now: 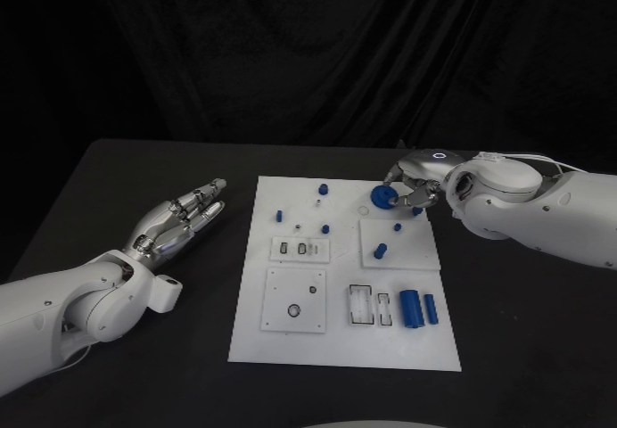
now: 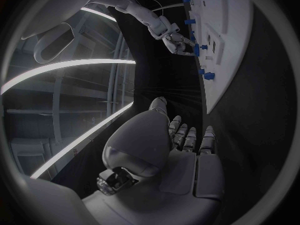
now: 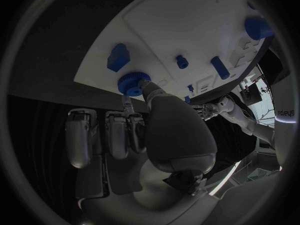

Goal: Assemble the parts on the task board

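Your right hand (image 1: pixel 414 189) pinches the blue gear (image 1: pixel 383 197) over the task board's (image 1: pixel 342 343) far right corner, likely seating it, while the left hand (image 1: pixel 177 225) rests open off the left edge.

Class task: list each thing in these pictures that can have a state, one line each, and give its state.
right hand: holds the blue gear, over the board's far edge.
blue gear: pinched in the fingers.
left hand: holds nothing, fingers out, left of the board.
task board: flat on the table.
blue cylinder: lying on the board.
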Controlling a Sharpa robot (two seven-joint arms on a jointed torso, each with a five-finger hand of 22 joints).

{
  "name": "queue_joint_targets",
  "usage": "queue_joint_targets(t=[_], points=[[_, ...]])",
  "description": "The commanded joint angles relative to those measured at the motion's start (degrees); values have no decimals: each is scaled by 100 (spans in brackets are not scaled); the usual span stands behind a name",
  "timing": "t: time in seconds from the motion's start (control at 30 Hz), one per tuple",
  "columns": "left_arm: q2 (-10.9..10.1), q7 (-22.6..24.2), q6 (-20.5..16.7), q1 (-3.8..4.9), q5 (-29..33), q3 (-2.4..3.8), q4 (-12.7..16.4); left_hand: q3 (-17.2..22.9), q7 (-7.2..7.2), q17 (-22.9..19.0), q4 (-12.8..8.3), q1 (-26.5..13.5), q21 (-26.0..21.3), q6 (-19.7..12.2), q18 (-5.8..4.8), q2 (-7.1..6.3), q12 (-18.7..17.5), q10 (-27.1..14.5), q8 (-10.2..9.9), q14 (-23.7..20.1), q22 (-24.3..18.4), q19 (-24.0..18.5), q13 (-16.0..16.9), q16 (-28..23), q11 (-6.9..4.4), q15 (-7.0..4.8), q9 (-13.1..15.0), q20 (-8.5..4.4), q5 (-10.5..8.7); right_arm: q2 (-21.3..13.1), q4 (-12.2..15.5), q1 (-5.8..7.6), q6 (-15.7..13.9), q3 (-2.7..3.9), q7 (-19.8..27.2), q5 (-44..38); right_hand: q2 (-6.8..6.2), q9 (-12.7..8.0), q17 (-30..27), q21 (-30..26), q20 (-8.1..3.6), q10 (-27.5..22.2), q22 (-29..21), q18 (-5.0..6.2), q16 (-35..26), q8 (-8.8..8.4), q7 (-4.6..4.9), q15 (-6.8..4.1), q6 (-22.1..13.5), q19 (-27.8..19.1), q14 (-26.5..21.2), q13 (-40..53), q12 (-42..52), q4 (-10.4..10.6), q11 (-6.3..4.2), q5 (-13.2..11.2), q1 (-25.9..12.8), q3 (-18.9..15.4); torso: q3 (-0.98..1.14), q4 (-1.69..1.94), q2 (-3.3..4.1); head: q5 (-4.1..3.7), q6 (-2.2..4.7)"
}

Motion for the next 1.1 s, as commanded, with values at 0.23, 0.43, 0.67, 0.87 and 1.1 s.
queue_joint_targets(t=[0.23, 0.43, 0.67, 0.87, 1.1], points=[[8, 982, 83, 5, -10, 4, 2, 36, 12, -5, -8, 76, -10, -14, 107, 7, -33, 14, -15, -13, 7, 1, -7, -21, 55, 43, -2, 27, 20, 50, -63, -61, 161, 3, -15, -15, 37, 155, 1508, -49, 7, 595, 1256, -20, 16, 208, -45, 5, 395, 354, 610, 1510, 15, -39, 8, 118, 8, 100, -3, 0, -2, 1, -15], [5, 979, 87, 5, -10, 4, -7, 41, 20, -5, -13, 82, -10, -19, 107, 6, -33, 14, -15, -13, 7, 1, -7, -21, 61, 47, -2, 29, 22, 87, -96, -89, 284, 3, 13, -15, 12, 302, 1508, -50, -22, 595, 1261, -20, 16, 344, -88, -25, 651, 356, 610, 1510, 15, -115, -30, 91, 40, 135, -4, -5, -2, 10, -24], [5, 977, 91, 4, -10, 4, -18, 47, 27, -5, -22, 92, -10, -22, 107, 5, -34, 12, -15, -13, 7, 1, -8, -21, 66, 52, -3, 31, 28, 98, -112, -103, 314, 3, 45, -15, 31, 574, 1508, -33, -86, 595, 1280, -27, 16, 546, -192, -94, 924, 372, 610, 1510, 15, -219, -119, 212, 65, 155, 0, -3, 0, 17, -27], [4, 982, 98, 3, -10, 4, -21, 51, 30, -5, -27, 98, -10, -22, 107, 5, -32, 14, -15, -13, 7, 1, -7, -21, 69, 54, -3, 33, 31, 66, -93, -107, 226, 3, 85, -15, 67, 943, 1508, 60, -173, 595, 1353, -59, 16, 835, -330, -193, 1124, 445, 610, 1510, 15, -311, -231, 421, 40, 137, 2, 1, 0, 31, -14], [-16, 985, 105, 1, -10, 4, -22, 56, 32, -5, -32, 104, -9, -20, 107, 5, -32, 14, -14, -13, 8, 2, -7, -21, 71, 56, -2, 34, 35, -59, 109, -100, -124, 5, 126, -15, 53, 1193, 1508, 147, -228, 595, 1416, -88, 16, 961, -353, -240, 1144, 510, 610, 1510, 15, -327, -268, 711, -41, 139, -2, -5, -2, 68, -6]])
